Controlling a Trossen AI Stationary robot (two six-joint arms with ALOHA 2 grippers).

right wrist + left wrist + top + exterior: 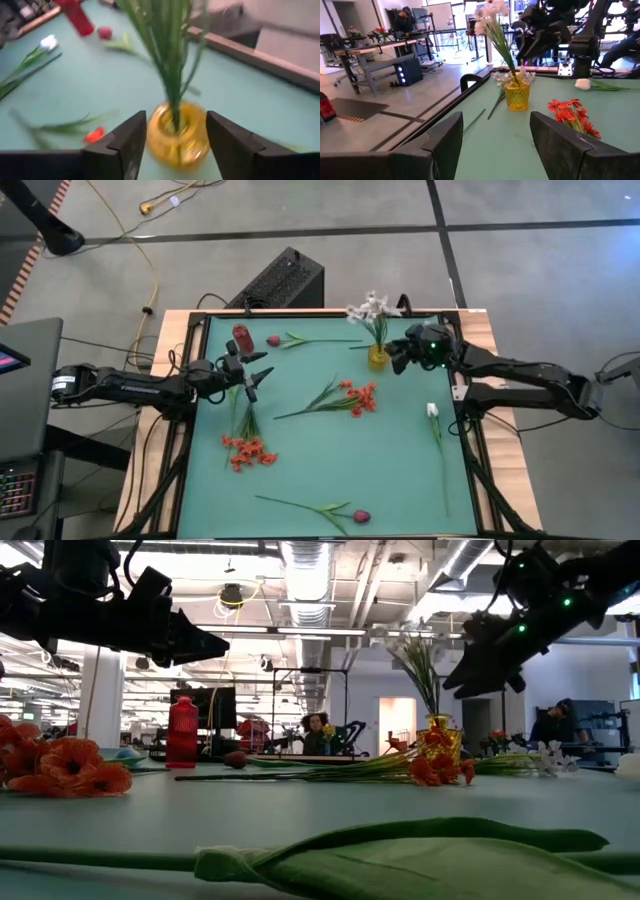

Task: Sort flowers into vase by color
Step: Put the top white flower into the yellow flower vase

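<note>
My right gripper [170, 137] stands with fingers apart just above the yellow glass vase [378, 357] near the table's far edge, gripping nothing; white blossom sprays [372, 308] stand in that vase. My left gripper [252, 372], fingers apart and empty, hovers near the left edge beside the red vase [241, 337]. Orange-red clusters [358, 397], pink buds [273, 340] and a white bud [432, 410] lie on the green mat [330, 470].
</note>
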